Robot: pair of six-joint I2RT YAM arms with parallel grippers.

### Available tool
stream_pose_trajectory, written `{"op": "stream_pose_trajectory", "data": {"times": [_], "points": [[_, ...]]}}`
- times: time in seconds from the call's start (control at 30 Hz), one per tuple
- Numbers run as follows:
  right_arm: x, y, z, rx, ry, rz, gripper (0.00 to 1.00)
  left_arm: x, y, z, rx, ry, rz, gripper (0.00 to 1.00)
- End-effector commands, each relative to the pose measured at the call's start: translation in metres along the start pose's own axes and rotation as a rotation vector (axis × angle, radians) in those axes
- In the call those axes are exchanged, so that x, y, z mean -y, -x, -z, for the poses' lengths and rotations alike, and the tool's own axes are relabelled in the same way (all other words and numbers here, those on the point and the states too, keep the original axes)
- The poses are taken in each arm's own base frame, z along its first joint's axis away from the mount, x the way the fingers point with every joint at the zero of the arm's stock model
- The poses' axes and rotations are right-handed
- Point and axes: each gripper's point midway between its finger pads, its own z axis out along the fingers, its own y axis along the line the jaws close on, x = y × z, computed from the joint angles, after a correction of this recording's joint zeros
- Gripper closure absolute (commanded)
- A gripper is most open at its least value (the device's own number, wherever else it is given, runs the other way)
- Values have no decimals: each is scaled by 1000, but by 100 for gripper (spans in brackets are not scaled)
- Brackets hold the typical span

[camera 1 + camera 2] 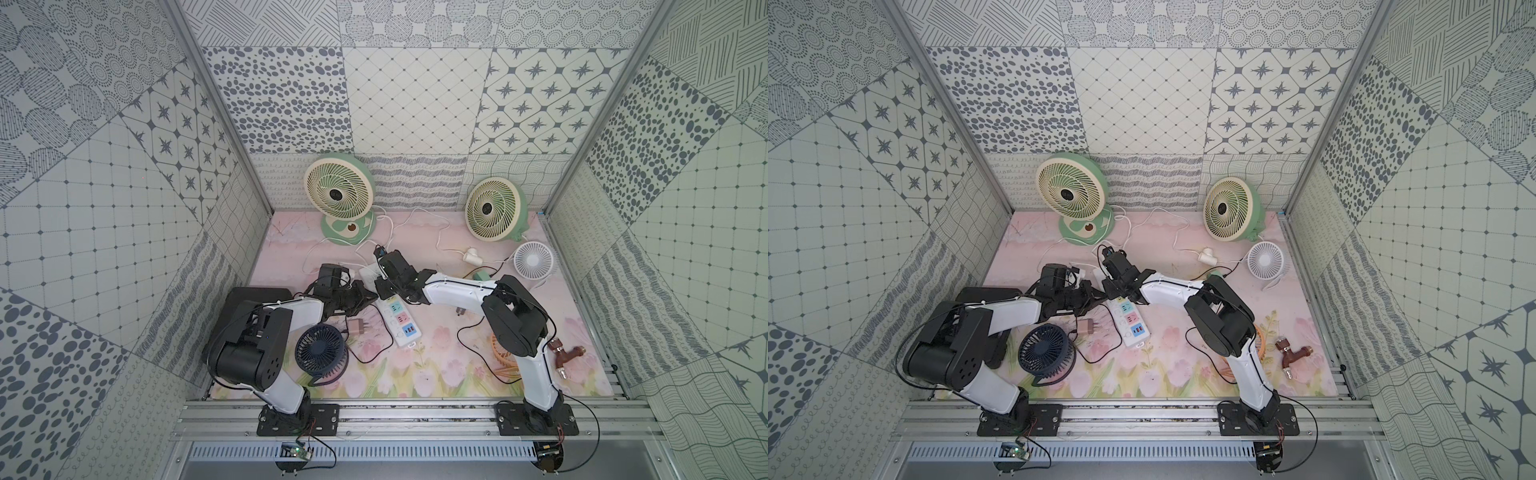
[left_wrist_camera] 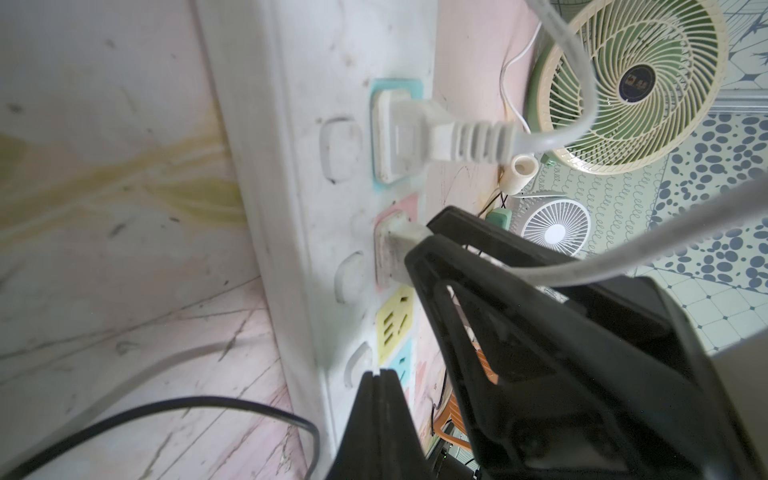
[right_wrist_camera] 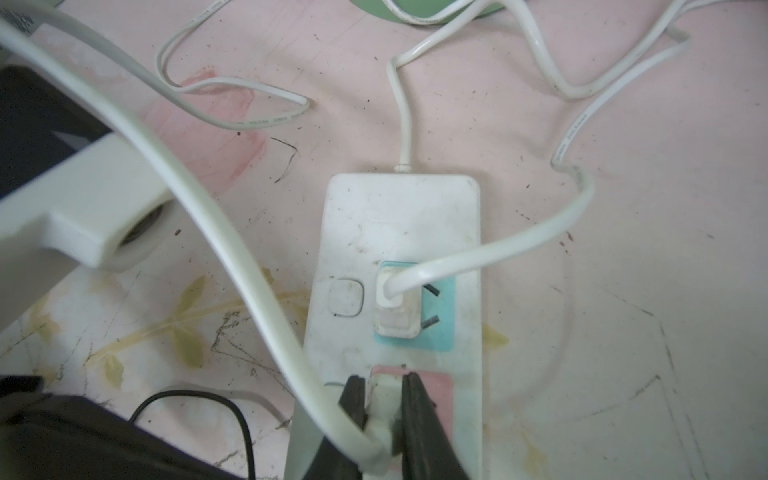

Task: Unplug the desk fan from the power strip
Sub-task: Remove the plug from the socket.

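Power strip w/ plug in right pincer; cord print illegible

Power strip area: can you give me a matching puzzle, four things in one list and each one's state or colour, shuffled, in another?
Things:
1 pink-socket plug
2 blue-socket plug
3 yellow socket
4 fan by the left arm

States:
A empty
B dark blue
C pinched by the right jaws
D plugged in, untouched

Pairs: 1-C, 2-D, 3-A, 4-B
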Motion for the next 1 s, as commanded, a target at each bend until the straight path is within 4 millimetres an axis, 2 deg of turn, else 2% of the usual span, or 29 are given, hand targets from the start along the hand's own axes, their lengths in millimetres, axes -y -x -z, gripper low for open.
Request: {"op": "stream_pose_trajectory", "data": {"times": [0.0,0.3,0.53,0.77,0.83,0.97], "points": [[4,4,-2,32,-23,-1,100,10,1,-5,-17,-38,-22,100],[0,-2,8,59,-24,21,100,6,1,-16,-30,-29,-16,100],[-10,6,15,88,-50,77,100,-9,-3,-20,-37,4,18,100],[17,10,23,121,-2,-95,100,-22,-10,-19,-37,30,32,100],[13,10,23,121,-8,-73,100,-24,-11,-20,-41,36,34,100],[-8,10,23,120,-52,56,100,-27,-11,-18,-39,39,39,100]]}}
